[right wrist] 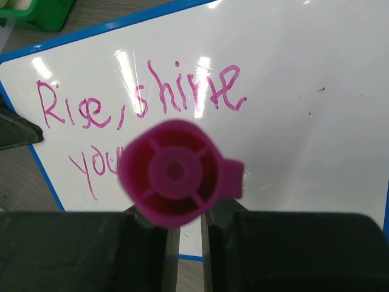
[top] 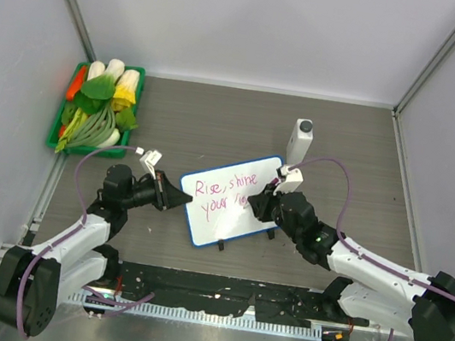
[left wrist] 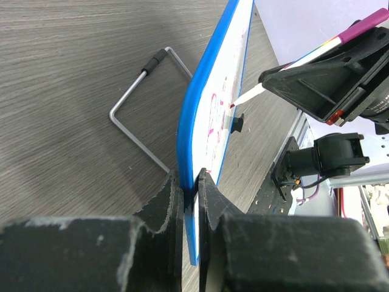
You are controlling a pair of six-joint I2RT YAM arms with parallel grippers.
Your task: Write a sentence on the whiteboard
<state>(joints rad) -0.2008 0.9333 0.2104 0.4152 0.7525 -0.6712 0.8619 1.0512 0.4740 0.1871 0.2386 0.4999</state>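
**One board, one marker, two arms on it**

One whiteboard (top: 232,199) stands near the middle of the worktop (top: 217,126). It rests on two black clip feet (top: 222,245), and a bent wire stand (left wrist: 130,100) shows behind it. In the top view its long axis runs from lower left to upper right, and its written face is turned toward the arms. The sentence (top: 224,189) is in pink, in two lines. The upper line reads "Rise, shine". The lower line starts "your", and the rest is hidden.

There is one marker (left wrist: 292,64), its white barrel slanting at the face with the tip touching the board by the lower line. From the right wrist only its pink butt end shows.

The left arm reaches forward and to the right. The left gripper (left wrist: 188,182) has its jaws pinching the board's blue rim at the left short edge. The right arm lies low, stretched leftward. The right gripper (right wrist: 185,243) has its jaws clamped on the marker.

Farther back stand one white bottle (top: 301,139) with a grey cap and one green tray (top: 55,139) of vegetables at far left.
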